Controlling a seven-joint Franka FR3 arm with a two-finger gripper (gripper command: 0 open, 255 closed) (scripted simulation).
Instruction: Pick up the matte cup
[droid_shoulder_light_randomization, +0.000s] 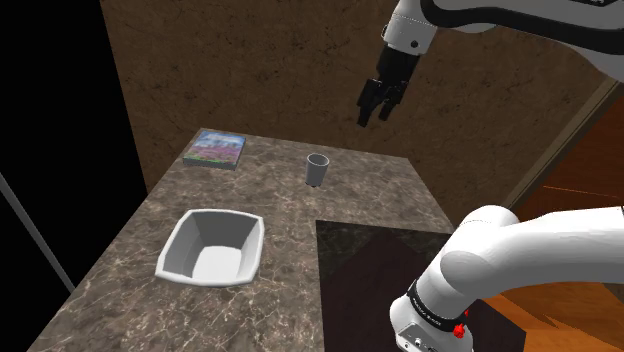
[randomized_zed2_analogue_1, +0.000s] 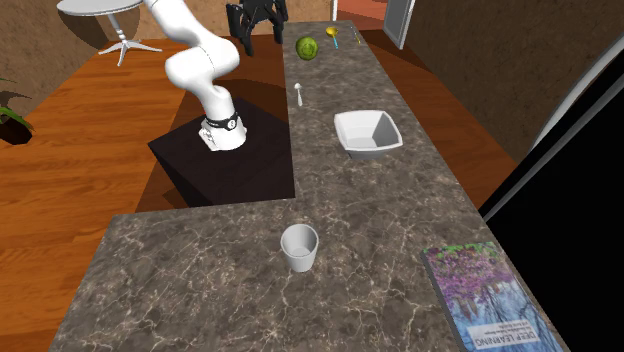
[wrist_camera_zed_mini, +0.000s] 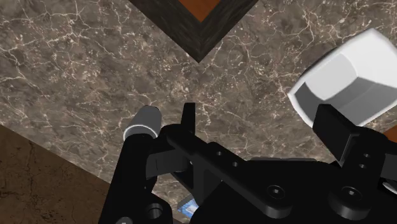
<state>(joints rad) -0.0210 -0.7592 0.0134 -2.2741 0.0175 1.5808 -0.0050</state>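
End effector (droid_shoulder_light_randomization: 375, 108) hangs high over the table (droid_shoulder_light_randomization: 300, 220), fingers (wrist_camera_zed_mini: 135, 172) spread wide, nothing between them.

Cup (droid_shoulder_light_randomization: 318, 169) stands upright, mouth up, alone on bare table toward the far edge. It is well below the end effector and off to the shoulder view's left of it. Book (droid_shoulder_light_randomization: 215, 149) lies flat near the far corner, well apart from the cup. White bowl (droid_shoulder_light_randomization: 190, 243) sits nearer the stand (droid_shoulder_light_randomization: 365, 265), also well apart.

Step in hand, as I judge it: the approach. Bring the end effector over the cup first, then descend. In the wrist view the cup sits by one fingertip, not between the two, so centre it before you drop. Hold the fingers wide until they straddle the wall, then close on the body below the rim. Narrow, plain cup; likely to tip if nudged.

Writing: "DEEP LEARNING" on the book cover. Book cover shows a purple-and-green picture; cup is unmarked.
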